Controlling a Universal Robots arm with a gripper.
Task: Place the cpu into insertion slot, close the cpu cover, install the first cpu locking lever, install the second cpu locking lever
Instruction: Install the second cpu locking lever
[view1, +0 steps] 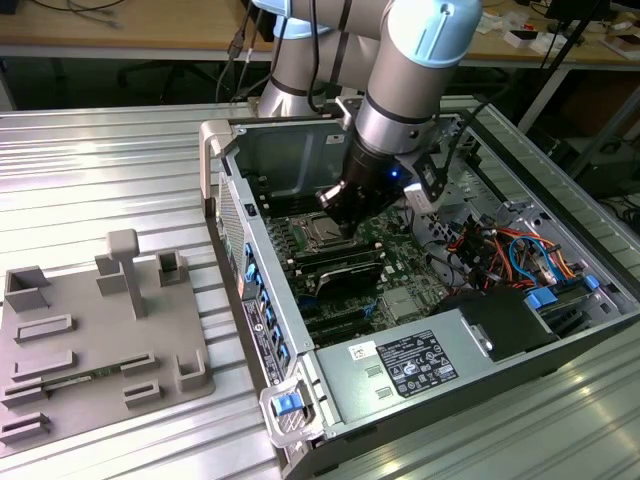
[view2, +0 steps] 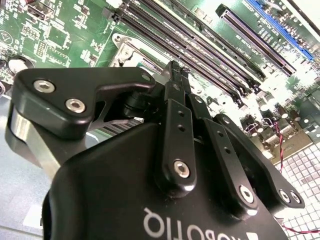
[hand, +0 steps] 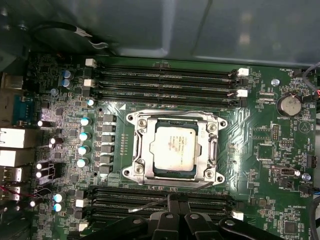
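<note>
— While the claw (hand: 172, 202) hangs with fingers pinched together on nothing, what might go wrong?
— A lever (hand: 150, 204) just beside its tips could slip free, I'd judge.
— Where's the cpu (hand: 173, 146)?
— Seated in the insertion slot (hand: 212, 176) ahead of the tips, cpu cover (hand: 176, 118) down.
— Pose?
— Wrist pitched steeply down into the case (view1: 330, 385).
</note>
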